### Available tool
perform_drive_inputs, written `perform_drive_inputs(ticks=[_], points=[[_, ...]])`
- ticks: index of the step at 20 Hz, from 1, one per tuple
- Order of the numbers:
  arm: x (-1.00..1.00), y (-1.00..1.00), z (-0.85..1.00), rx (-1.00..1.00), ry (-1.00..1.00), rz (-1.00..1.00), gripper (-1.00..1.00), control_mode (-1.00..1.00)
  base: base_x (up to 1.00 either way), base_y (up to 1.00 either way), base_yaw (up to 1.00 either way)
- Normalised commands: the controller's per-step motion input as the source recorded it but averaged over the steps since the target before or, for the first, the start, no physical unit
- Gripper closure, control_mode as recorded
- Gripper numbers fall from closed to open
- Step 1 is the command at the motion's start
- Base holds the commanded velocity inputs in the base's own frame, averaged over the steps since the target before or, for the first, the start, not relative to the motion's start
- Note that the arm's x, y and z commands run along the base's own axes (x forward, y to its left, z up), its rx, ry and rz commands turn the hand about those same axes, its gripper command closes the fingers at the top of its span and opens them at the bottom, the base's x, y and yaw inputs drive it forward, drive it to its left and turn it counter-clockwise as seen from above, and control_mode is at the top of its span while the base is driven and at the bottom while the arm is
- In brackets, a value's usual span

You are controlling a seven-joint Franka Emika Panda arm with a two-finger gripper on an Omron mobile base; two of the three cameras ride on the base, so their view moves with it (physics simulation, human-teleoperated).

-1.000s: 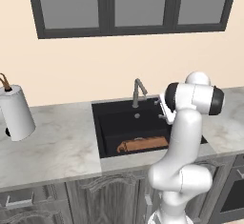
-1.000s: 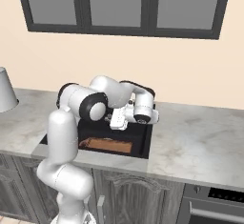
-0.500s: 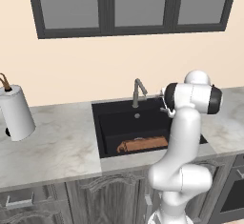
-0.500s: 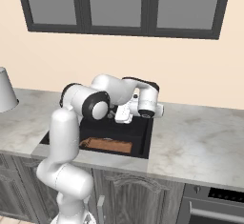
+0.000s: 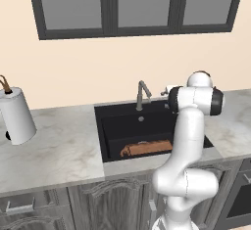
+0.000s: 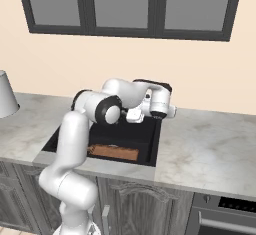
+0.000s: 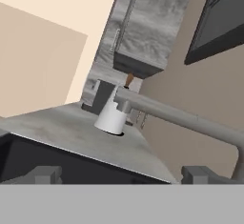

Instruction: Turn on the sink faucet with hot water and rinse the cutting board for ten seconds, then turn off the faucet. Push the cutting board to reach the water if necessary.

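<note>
Nearest the base, dark grey cabinet fronts [image 5: 73, 199] are seen below the pale marble worktop [image 5: 59, 150], and an oven front [image 6: 225, 214] is seen at the lower right of the right base view. The sink [image 5: 110, 131] is set into the worktop, a black basin with a small round drain [image 5: 141, 119] on its floor. The cutting board [image 5: 146, 149] is laid flat on the basin floor against the near wall, its long side along that wall; in the right base view the cutting board [image 6: 114, 152] is partly hidden by the near rim and the arm. No stream is seen under the spout.

Over the right part of the basin the white arm is raised, and much of the basin's right side is blocked by it in the left base view. The gripper [image 6: 136, 115] is held above the far right part of the sink, near the faucet. In the hand view the two dark tips [image 7: 45, 174] are spread well apart with nothing between them, so the gripper [image 7: 125, 176] is released.

At the far rim stands the sink faucet [image 5: 142, 95], its bent spout [image 7: 181, 118] crossing the hand view just beyond the tips. Far to the left on the worktop a white paper-towel roll [image 5: 15, 116] is stood upright. Behind everything, a dark-framed window [image 5: 137, 4] is set in the beige wall.
</note>
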Motion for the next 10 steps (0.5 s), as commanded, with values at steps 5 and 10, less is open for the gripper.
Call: perform_drive_inputs(ticks=[5,10], points=[[0.64,-0.05,0.0,0.12,0.22,-0.04,-1.0,-1.0,0.0,0.0,0.0],[0.46,-0.02,0.0,0.09,0.27,-0.01,-1.0,-1.0,0.0,0.0,0.0]])
